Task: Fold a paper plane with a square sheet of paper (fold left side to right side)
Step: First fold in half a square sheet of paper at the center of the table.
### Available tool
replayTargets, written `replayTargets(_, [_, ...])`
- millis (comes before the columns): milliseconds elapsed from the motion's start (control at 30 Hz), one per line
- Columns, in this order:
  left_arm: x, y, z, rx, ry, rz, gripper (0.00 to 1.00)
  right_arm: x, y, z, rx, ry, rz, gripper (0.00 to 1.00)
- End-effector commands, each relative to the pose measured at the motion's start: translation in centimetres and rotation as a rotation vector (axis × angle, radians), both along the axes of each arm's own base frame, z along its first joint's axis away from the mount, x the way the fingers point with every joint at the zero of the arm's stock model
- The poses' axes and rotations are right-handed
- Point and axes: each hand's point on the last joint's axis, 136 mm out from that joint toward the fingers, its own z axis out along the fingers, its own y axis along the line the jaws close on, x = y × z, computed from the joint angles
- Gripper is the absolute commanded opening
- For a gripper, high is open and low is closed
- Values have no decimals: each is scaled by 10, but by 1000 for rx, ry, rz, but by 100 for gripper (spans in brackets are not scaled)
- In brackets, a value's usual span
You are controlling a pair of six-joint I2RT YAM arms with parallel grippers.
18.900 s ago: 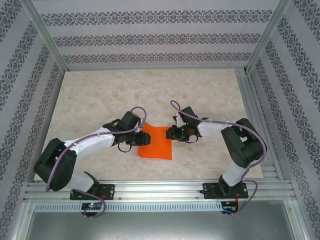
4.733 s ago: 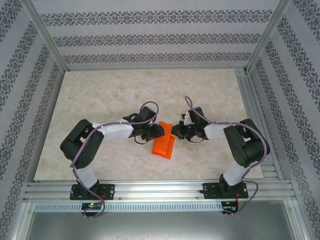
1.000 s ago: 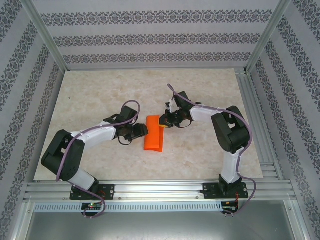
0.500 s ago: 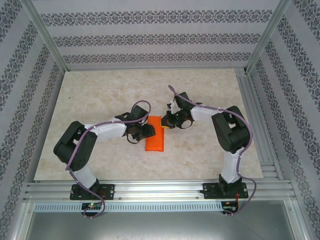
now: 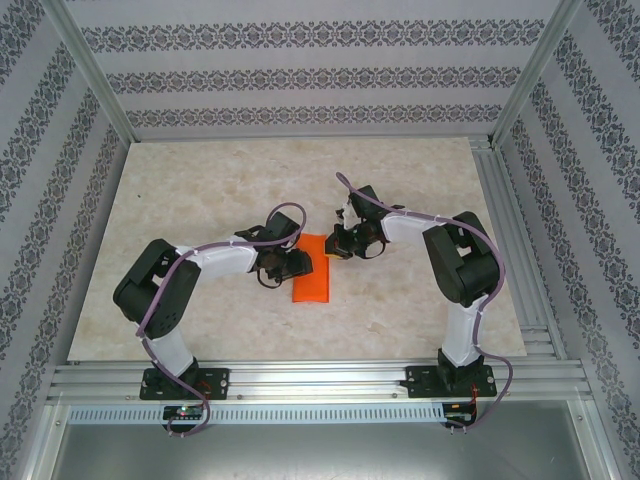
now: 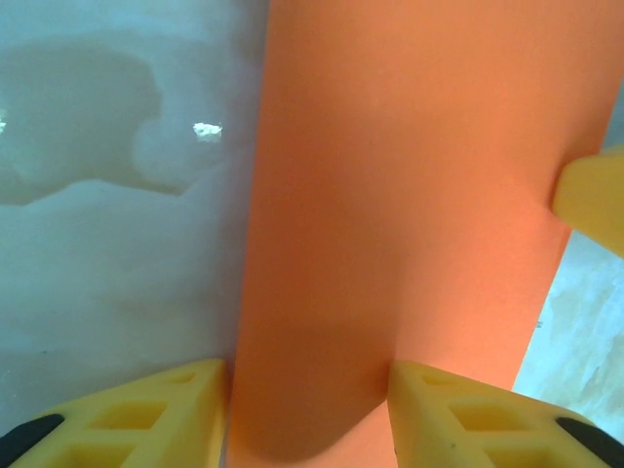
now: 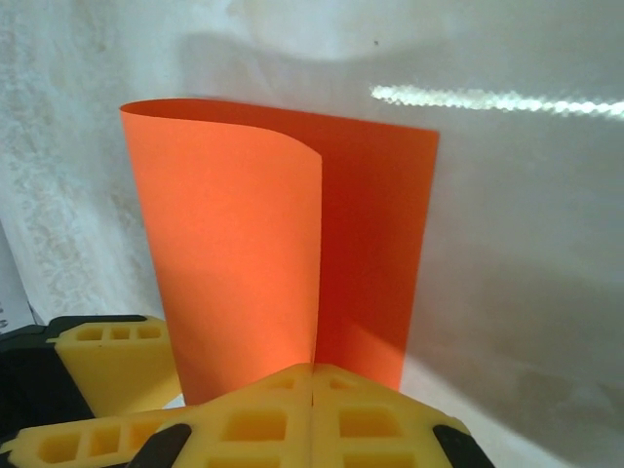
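Left pincer open, paper plane (half-folded orange sheet) running between its fingers; right pincer closed, tips touching the sheet's edge.

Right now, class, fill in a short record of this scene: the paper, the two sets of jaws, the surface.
Paper: orange paper, folded over, top layer curling, fold not pressed flat
Left jaws: open, low over the paper
Right jaws: shut, tips at the paper's edge
Surface: pale marbled table
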Motion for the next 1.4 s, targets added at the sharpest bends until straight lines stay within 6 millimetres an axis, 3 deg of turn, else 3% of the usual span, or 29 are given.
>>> replayTargets(0, [4, -6, 3, 0, -15, -6, 50, 4, -10, -11, -44, -3, -4, 5])
replayTargets(833, [3, -7, -9, 31, 8, 3, 45, 12, -6, -18, -38, -4, -12, 8])
replayTargets(1067, [6, -6, -11, 43, 10, 26, 45, 14, -10, -8, -38, -32, -26, 24])
replayTargets(1367, [8, -8, -9, 37, 11, 39, 47, 3, -41, 3, -79, -74, -65, 35])
